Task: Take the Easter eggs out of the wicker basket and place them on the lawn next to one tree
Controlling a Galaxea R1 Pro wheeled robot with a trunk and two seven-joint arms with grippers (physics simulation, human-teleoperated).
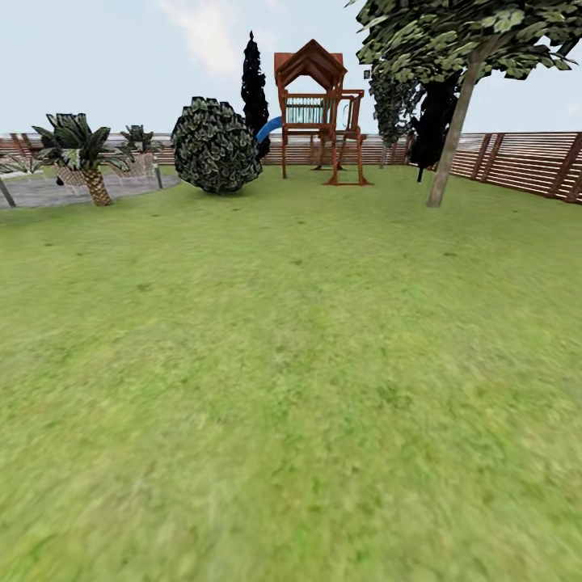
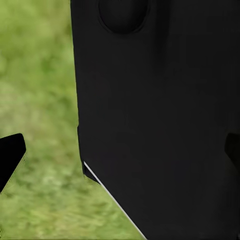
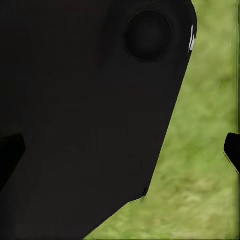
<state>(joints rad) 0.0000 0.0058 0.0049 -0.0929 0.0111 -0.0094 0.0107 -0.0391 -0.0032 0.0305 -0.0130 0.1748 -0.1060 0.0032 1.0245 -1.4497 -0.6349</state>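
Head view: one wide lawn [image 1: 291, 388] fills the foreground, running back to a brown slatted fence [image 1: 525, 166]. One tree [image 1: 453, 121] with a pale leaning trunk and spotted dark canopy stands on the grass at right, near the fence. Also counted: one round bush [image 1: 214, 145], one thin black tree [image 1: 255, 89] behind it, one wooden play tower [image 1: 319, 113] with a blue slide, two small palms [image 1: 81, 149] by the grey paved patch [image 1: 73, 190] at left. Left wrist view: left end effector [image 2: 120, 150] shows one dark fingertip [image 2: 10, 155] at one edge and a second at the opposite edge, so the fingers stand wide apart, holding nothing; a black body panel [image 2: 160, 115] sits close ahead, grass beside it. Right wrist view: right end effector [image 3: 120, 150] likewise spread wide and empty, with its own black panel [image 3: 85, 115] close ahead, over grass.
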